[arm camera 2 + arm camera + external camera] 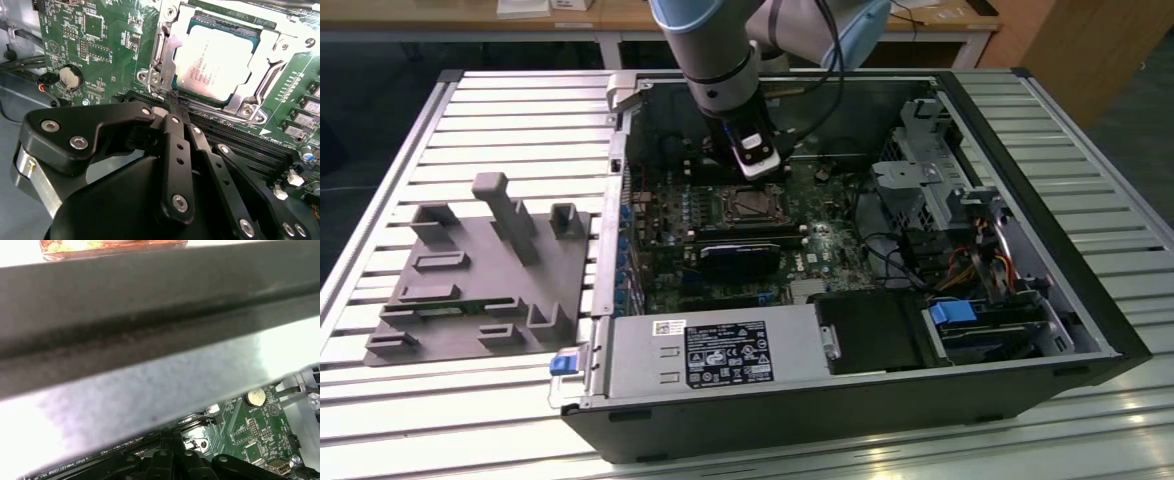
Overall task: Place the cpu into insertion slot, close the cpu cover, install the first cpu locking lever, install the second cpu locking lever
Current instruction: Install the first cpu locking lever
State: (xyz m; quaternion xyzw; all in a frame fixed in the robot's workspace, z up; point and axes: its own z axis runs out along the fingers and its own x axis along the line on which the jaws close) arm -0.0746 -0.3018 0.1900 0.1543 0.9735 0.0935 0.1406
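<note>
Silvery cpu cover [280, 60] frames the cpu [220, 62]; our gripper [175, 102] has its fingers together at a locking lever [156, 52], which we reckon could slip off.

The cpu [220, 62] lies in the insertion slot [243, 107] under the cpu cover [172, 47].

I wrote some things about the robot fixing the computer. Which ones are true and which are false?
1. The cpu sits inside the insertion slot. True.
2. The gripper is holding the cpu up in the air. False: the cpu lies in the slot and the gripper's fingertips are together by the slot's edge.
3. The cpu cover is closed over the cpu. True.
4. The computer case stands upright with its side shut. False: it lies open on the table.
5. A round silver battery sits on the green board. True.
</note>
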